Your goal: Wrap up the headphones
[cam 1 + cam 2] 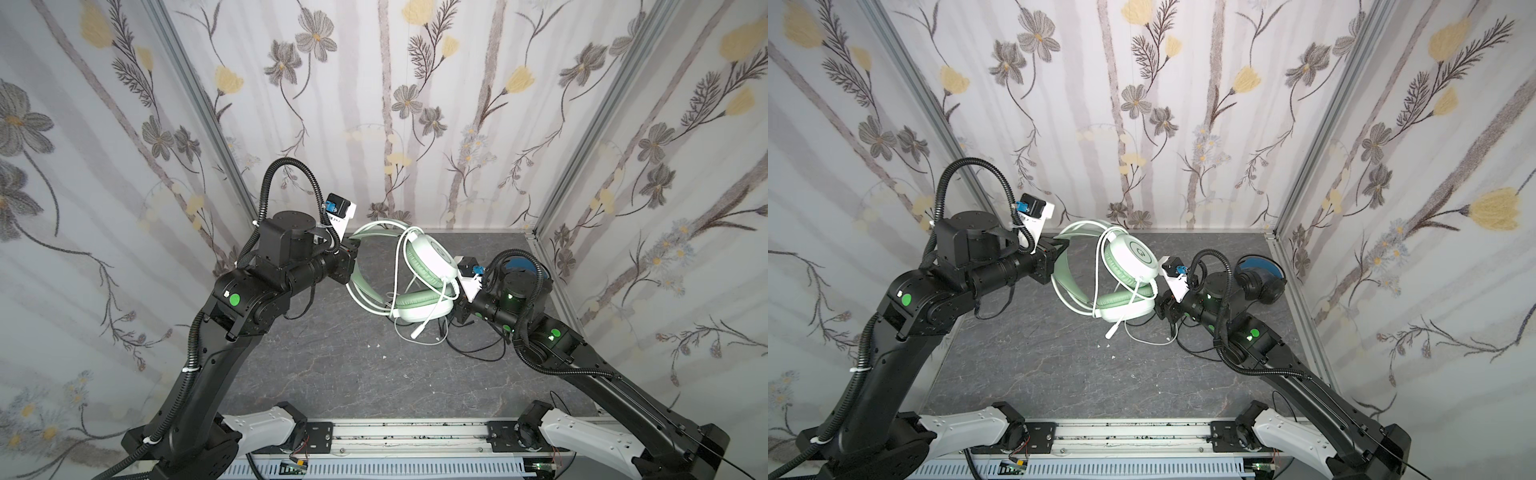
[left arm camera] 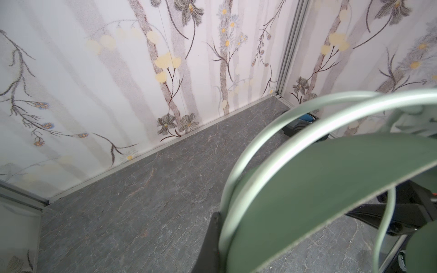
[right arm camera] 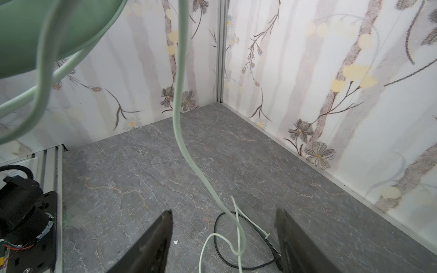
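Two arms [image 1: 232, 299] [image 1: 540, 332] reach inward: left jaws clamped on mint headphones [image 1: 430, 259], aloft; right jaws apart, also aloft.

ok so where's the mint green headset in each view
top view: mint green headset in the middle, between the two arms
top view: same spot, middle, between the arms
left wrist: its headband close up, filling much of the frame
right wrist: its green padding near the lens, cable hanging down
shared landmark: grey marbled table
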`<action>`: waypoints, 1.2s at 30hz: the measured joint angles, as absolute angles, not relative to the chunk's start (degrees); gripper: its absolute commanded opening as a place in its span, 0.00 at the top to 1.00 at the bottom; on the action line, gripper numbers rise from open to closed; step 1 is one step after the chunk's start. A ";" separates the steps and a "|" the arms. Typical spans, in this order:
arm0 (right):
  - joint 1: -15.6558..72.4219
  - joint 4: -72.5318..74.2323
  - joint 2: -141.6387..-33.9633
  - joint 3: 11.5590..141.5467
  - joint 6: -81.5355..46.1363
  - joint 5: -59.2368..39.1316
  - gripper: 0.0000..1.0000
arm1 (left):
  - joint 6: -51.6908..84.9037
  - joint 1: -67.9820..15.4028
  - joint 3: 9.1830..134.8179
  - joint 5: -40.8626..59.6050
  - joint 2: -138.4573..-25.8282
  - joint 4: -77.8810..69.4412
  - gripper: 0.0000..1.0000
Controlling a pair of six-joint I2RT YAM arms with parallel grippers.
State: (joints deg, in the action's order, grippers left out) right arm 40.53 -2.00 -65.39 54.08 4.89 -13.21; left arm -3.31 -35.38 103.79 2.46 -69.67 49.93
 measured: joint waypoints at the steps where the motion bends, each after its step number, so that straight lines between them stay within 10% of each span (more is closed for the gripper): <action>1: 40.53 -1.23 -66.02 54.11 4.45 -13.74 0.31 | -3.09 -35.38 104.18 2.68 -69.82 49.95 1.00; 10: 40.49 8.01 -73.76 55.68 1.45 -17.34 0.34 | -1.04 -35.38 106.80 3.25 -70.57 50.00 1.00; 18: 39.68 14.13 -80.60 55.96 -1.28 -20.21 0.63 | 2.70 -35.38 109.75 3.20 -71.42 50.00 1.00; 36: 39.16 23.51 -86.24 51.72 -7.84 -24.18 0.58 | 9.93 -35.33 112.92 3.27 -72.07 49.47 1.00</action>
State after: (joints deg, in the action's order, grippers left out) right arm 39.16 23.51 -86.24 51.72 -7.84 -24.18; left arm 9.93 -35.33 112.92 3.27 -72.07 49.47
